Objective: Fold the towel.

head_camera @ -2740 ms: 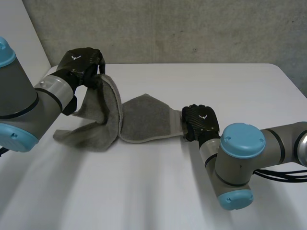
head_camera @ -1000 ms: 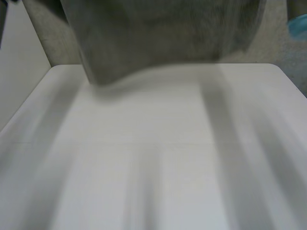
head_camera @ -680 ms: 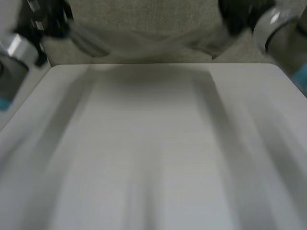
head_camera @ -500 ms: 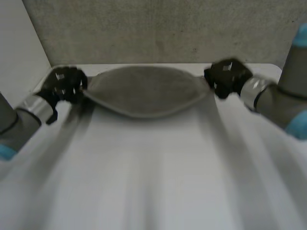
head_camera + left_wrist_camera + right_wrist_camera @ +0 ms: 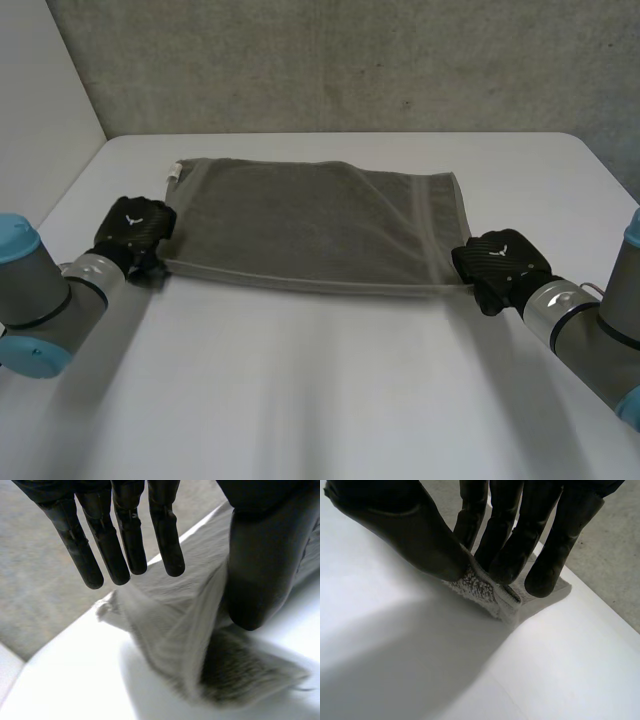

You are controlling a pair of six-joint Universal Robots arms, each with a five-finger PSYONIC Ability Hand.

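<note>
A grey terry towel (image 5: 310,225) lies flat on a smooth white table (image 5: 320,390) before a rough grey wall (image 5: 350,60).
The right hand (image 5: 497,265) pinches its near right corner between thumb and fingers; the left hand (image 5: 135,232), fingers straight and released, sits at the near left corner.

White table (image 5: 330,390) with rounded far corners, softly lit; a rough grey wall (image 5: 350,60) stands behind its far edge, a plain white wall (image 5: 35,110) beyond its left edge.

Left hand (image 5: 135,228) low, fingers (image 5: 125,540) straight; right hand (image 5: 497,262) pinches, thumb (image 5: 415,535) against fingers.
</note>
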